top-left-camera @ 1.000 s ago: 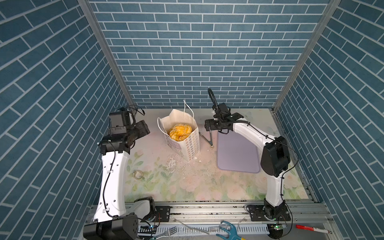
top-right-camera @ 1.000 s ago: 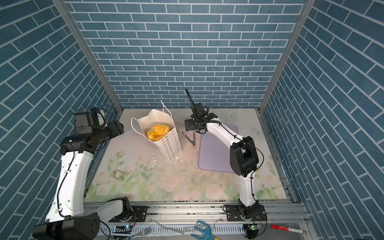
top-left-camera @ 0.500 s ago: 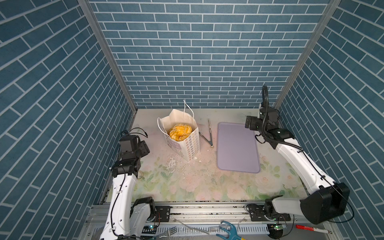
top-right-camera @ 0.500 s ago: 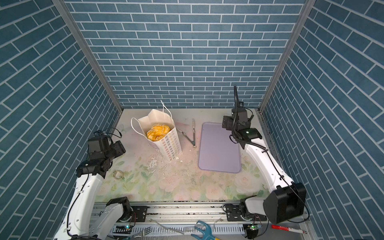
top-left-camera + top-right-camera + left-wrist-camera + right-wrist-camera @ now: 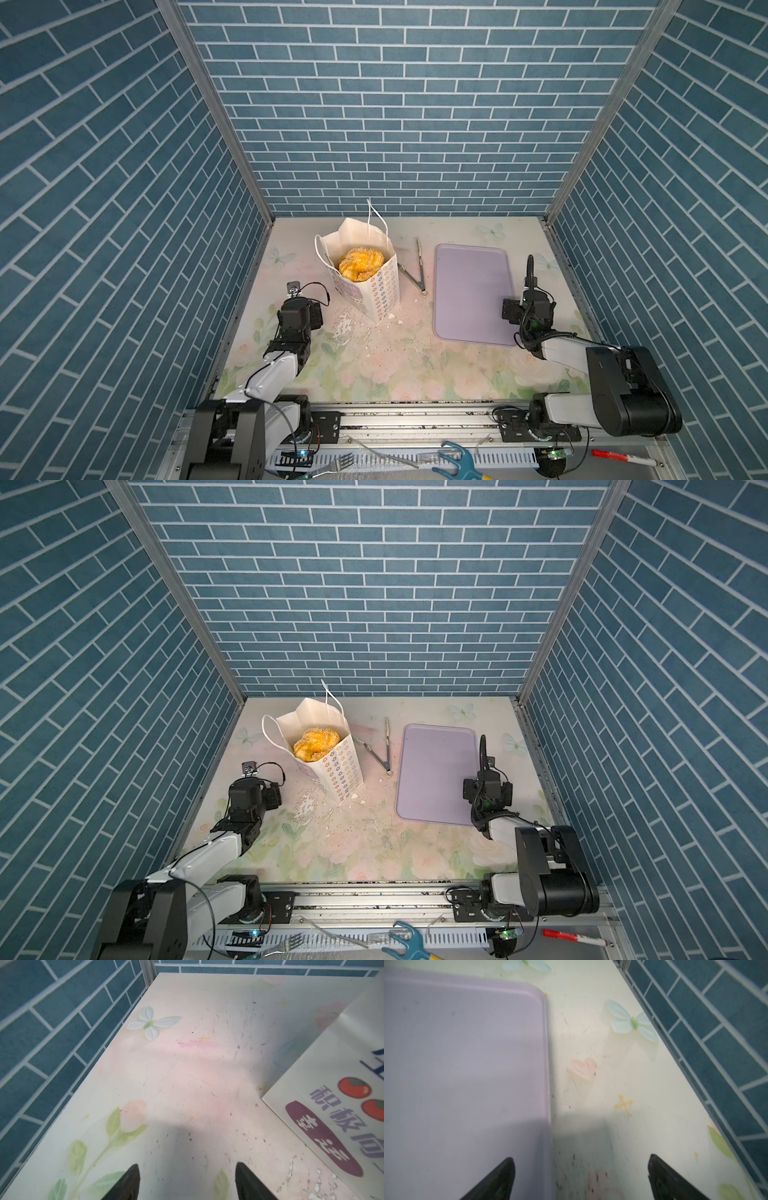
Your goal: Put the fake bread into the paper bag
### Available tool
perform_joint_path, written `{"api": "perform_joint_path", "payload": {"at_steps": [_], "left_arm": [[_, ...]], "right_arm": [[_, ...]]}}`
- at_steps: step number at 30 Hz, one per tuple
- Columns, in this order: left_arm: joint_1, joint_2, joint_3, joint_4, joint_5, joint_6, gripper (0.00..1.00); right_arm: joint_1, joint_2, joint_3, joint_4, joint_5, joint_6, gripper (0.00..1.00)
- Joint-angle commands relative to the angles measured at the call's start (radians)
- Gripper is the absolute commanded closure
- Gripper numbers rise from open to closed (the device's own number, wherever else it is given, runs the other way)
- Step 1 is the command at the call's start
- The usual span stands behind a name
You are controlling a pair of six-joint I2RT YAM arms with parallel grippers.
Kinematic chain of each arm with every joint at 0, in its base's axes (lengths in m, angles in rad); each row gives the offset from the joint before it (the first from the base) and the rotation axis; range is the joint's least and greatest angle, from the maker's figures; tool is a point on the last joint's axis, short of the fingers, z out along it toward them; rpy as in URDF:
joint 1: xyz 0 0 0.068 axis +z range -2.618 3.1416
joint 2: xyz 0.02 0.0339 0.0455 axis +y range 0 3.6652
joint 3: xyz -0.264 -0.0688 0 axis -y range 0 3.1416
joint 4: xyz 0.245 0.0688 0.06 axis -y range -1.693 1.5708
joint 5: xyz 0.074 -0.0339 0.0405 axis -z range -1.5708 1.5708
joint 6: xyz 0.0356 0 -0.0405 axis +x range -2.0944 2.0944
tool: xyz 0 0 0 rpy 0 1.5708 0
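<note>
Blue brick-pattern panels [image 5: 374,104] wall in the cell on three sides in both top views. The table [image 5: 374,374] wears a pale floral print, scuffed and littered with white crumbs [image 5: 345,328] by the foot of the paper bag [image 5: 376,291]. That bag stands open toward the back left, and the fake bread [image 5: 360,264] sits in its mouth. I can make out only a sugar-speckled twist on top; the bag walls hide whatever lies beneath. Metal tongs [image 5: 415,274] lie on the table between the bag and the lavender tray [image 5: 471,291]. A blue tool [image 5: 457,461] on the front rail is cut off by the frame's lower edge. From up here each wrist covers its own fingers, so I read the tools elsewhere.

On the left wrist view, the left gripper [image 5: 187,1165] has its jaws well apart with nothing between them, over scratched, speckled table. The bag's printed side [image 5: 342,1105] runs off the frame, and its lettering is cut off but partly readable.

On the right wrist view, the right gripper [image 5: 581,1158] is spread wide and holds nothing. One finger is over the tray [image 5: 467,1064], the other over the table. Focus is soft throughout.
</note>
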Motion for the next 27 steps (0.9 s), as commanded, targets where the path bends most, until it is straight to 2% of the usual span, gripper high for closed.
{"api": "perform_joint_path", "payload": {"at_steps": [1, 3, 5, 12, 27], "left_arm": [[-0.031, 0.064, 0.001, 0.32, -0.001, 0.071, 0.27], [-0.039, 0.113, 0.007, 0.379, -0.003, 0.087, 0.26], [-0.039, 0.126, 0.034, 0.341, -0.005, 0.086, 0.26], [-0.038, 0.141, 0.05, 0.328, 0.01, 0.092, 0.23], [-0.036, 0.129, 0.031, 0.35, 0.072, 0.114, 0.23]], "right_arm": [[-0.056, 0.086, -0.037, 0.368, -0.112, -0.036, 0.01], [-0.062, 0.167, -0.059, 0.5, -0.159, -0.057, 0.01], [-0.062, 0.146, -0.03, 0.412, -0.15, -0.047, 0.01], [-0.074, 0.154, 0.022, 0.324, -0.135, -0.024, 0.01], [-0.076, 0.156, 0.025, 0.32, -0.139, -0.021, 0.01]]}}
